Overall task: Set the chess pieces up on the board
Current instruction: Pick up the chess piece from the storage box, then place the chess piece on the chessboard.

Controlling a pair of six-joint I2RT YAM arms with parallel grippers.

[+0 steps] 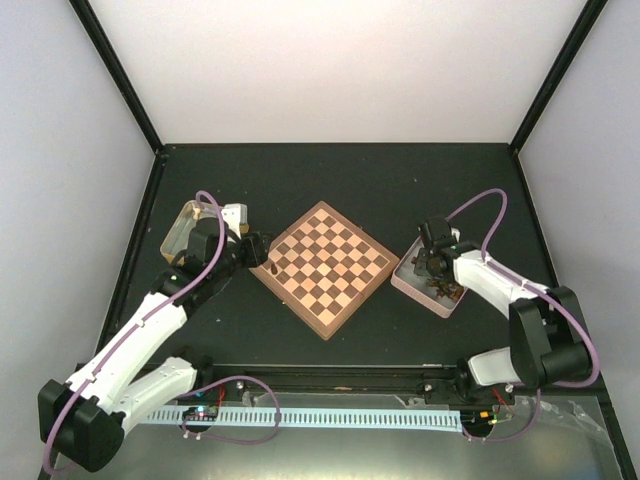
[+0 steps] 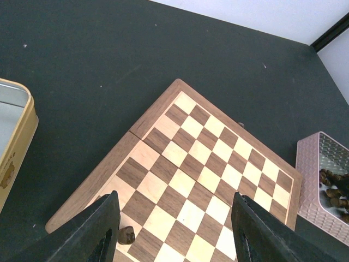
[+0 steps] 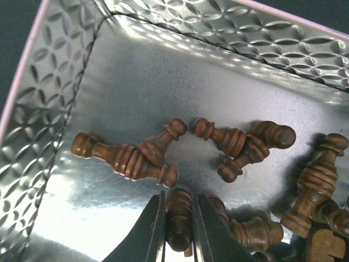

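Right of the chessboard (image 1: 328, 268), the right hand (image 3: 179, 197) is down in the pink tray (image 3: 60, 109), clamped on one dark brown chess piece (image 3: 179, 221). The other dark pieces (image 3: 131, 158) lie around it. The left hand (image 2: 174, 195) hangs with fingers apart over the chessboard's left corner, where a single dark piece (image 2: 126, 234) sits.
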